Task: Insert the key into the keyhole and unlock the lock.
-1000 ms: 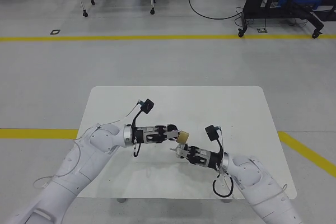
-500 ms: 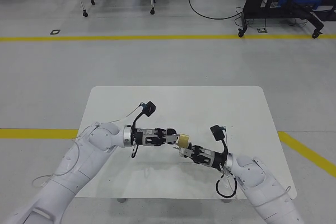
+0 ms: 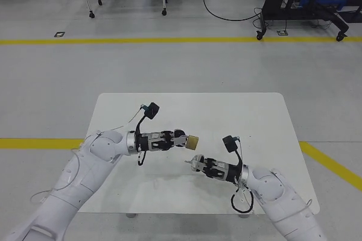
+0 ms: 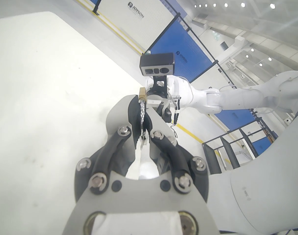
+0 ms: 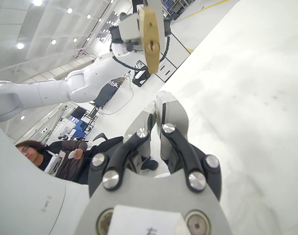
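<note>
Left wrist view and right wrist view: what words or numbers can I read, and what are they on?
White wall panel: a dark brand name with a logo, not spelled out here.
Blue wall panel: a dark brand name, small.
Arm shell: tiny grey letters, too small to read.
Wrist label: cut off at the edge, unreadable.
Lock: no print visible.

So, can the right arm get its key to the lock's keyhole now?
Probably yes: the left gripper holds the lock with its keyhole facing the right gripper, and nothing lies between.
</note>
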Tool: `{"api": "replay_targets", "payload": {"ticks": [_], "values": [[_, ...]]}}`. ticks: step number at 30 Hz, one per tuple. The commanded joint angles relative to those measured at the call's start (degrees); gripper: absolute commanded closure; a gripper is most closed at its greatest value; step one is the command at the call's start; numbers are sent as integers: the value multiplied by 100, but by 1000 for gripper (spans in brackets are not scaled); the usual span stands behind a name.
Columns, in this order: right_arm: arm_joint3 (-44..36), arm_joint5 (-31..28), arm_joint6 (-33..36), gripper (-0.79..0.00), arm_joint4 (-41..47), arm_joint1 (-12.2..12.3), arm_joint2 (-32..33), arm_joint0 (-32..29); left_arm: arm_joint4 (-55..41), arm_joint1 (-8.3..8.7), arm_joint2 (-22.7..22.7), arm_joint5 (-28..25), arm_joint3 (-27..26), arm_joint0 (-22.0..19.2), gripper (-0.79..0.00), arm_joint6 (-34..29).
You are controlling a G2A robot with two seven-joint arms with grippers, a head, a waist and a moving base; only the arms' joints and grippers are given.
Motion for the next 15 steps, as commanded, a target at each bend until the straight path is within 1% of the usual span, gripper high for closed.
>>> {"api": "replay_targets", "payload": {"ticks": [1,6,8,9,10,15], "values": [[34,-166,94,0,230,9,18,-4,61,24,-149,-114,-64,80,0,291],[149,-618,291,0,1149,26,69,-13,296,65,-528,-331,-319,339,0,1131],[201,-757,456,0,1570,31,44,-2,398,66,-649,-340,-445,452,0,1483],[210,-774,492,0,1624,33,42,4,388,61,-665,-244,-488,520,0,1604],[210,-774,492,0,1624,33,42,4,278,54,-624,-31,-537,562,0,1576],[210,-774,492,0,1624,33,42,4,278,54,-624,-31,-537,562,0,1576]]}}
